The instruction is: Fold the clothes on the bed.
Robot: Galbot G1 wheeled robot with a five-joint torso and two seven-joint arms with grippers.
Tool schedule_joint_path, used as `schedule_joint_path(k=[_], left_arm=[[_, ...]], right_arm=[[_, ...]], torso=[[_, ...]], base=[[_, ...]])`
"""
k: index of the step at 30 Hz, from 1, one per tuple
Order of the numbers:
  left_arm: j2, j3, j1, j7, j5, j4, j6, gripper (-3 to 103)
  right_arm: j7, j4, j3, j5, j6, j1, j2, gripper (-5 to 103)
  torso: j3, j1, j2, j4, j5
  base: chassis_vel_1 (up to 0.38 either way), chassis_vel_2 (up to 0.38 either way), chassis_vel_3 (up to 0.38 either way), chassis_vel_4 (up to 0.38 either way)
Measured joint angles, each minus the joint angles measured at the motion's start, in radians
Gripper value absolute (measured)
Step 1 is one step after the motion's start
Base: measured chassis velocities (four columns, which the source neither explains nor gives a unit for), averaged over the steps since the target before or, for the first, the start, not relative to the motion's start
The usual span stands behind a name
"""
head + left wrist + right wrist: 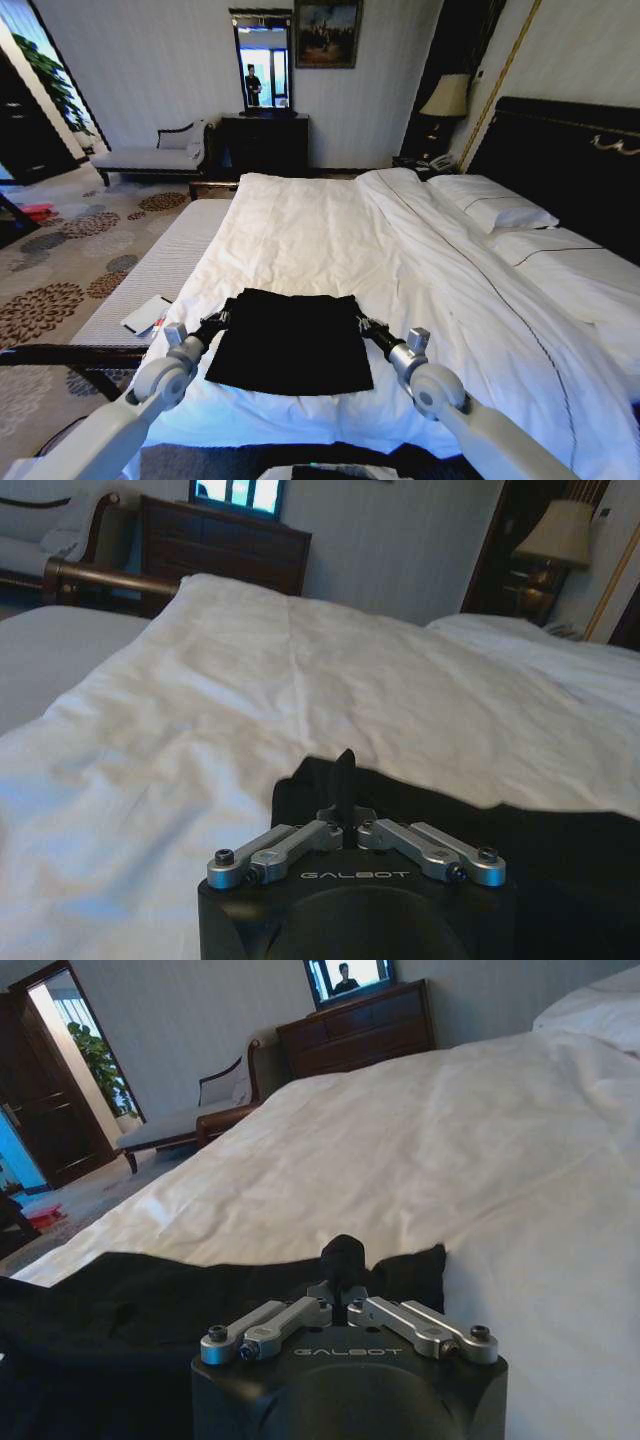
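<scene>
Lying flat on the bed (pixel 300 230), the black top (pixel 292 340) has both closed grippers, left (pixel 222 320) and right (pixel 362 324), pinching its far corners.

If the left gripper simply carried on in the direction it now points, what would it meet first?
Probably the black top, whose edge the left gripper already reaches; beyond lies only the bed's white duvet, though depth is uncertain.

small black top (pixel 292 342) spread flat, roughly rectangular, near foot edge of white-duveted bed (pixel 330 235)
</scene>
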Motion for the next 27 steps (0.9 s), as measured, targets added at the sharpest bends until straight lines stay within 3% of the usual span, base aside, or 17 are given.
schedule_joint_path(k=[18,21,23,25,27], left_arm=[[-0.062,-0.005,0.116,0.003,0.088,0.021,-0.026,1],[-0.071,0.002,0.12,-0.002,0.095,0.022,-0.025,9],[-0.076,0.002,0.122,-0.011,0.096,0.023,-0.024,19],[-0.078,0.0,0.123,-0.014,0.096,0.023,-0.024,19],[-0.082,-0.017,0.127,-0.025,0.091,0.017,-0.024,30]], right_arm=[[-0.028,-0.05,-0.013,-0.119,0.029,-0.106,0.048,2],[-0.037,-0.039,-0.005,-0.138,0.029,-0.138,0.055,5],[-0.039,-0.023,0.008,-0.148,0.029,-0.16,0.058,15],[-0.04,-0.017,0.014,-0.151,0.029,-0.165,0.059,21],[-0.04,0.002,0.036,-0.15,0.03,-0.178,0.059,27]], torso=[[0.0,0.0,0.0,-0.0001,0.0001],[0.0,0.0,0.0,-0.0001,0.0],[0.0,0.0,0.0,-0.0002,0.0],[0.0,0.0,0.0,-0.0002,-0.0001],[0.0,0.0,0.0,-0.0001,0.0]], base=[[0.0,0.0,0.0,0.0],[0.0,0.0,0.0,0.0],[0.0,0.0,0.0,0.0],[0.0,0.0,0.0,0.0],[0.0,0.0,0.0,0.0]])
